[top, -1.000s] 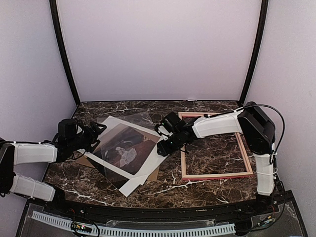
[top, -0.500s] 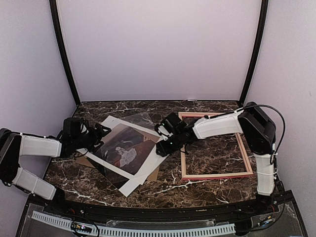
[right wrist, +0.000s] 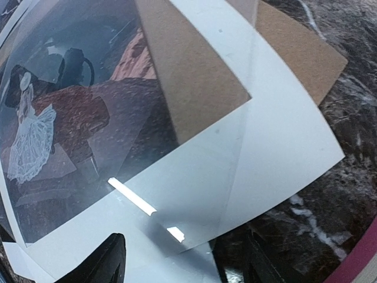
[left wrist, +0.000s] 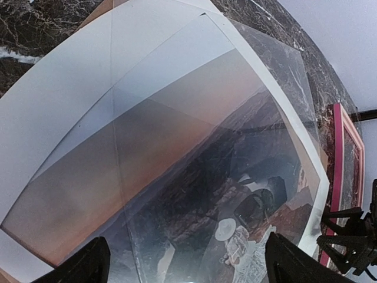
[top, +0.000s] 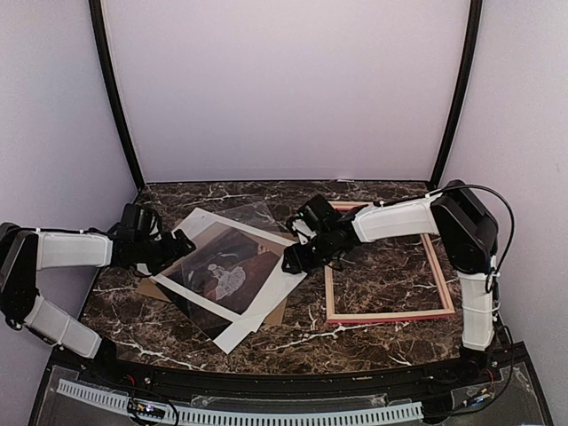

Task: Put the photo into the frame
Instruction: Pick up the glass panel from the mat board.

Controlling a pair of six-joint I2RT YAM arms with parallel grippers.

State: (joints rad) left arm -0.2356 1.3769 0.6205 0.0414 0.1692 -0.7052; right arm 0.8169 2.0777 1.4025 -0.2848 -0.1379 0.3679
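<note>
Presently one photo [top: 220, 266] lies left of centre, inside one white mat [top: 235, 333], over one cardboard board [top: 277, 312] and under one clear sheet [top: 257, 215]. One frame [top: 390, 314] lies apart, rightward. Two grippers, left [top: 182, 241] and right [top: 297, 259], flank the stack, both spread wide, gripping nothing

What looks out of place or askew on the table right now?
The photo lies in a skewed pile left of centre with the white mat, clear sheet and cardboard, each turned at a different angle, corners fanning out. The frame sits apart on the right, holding nothing. No tear or spill shows.
</note>
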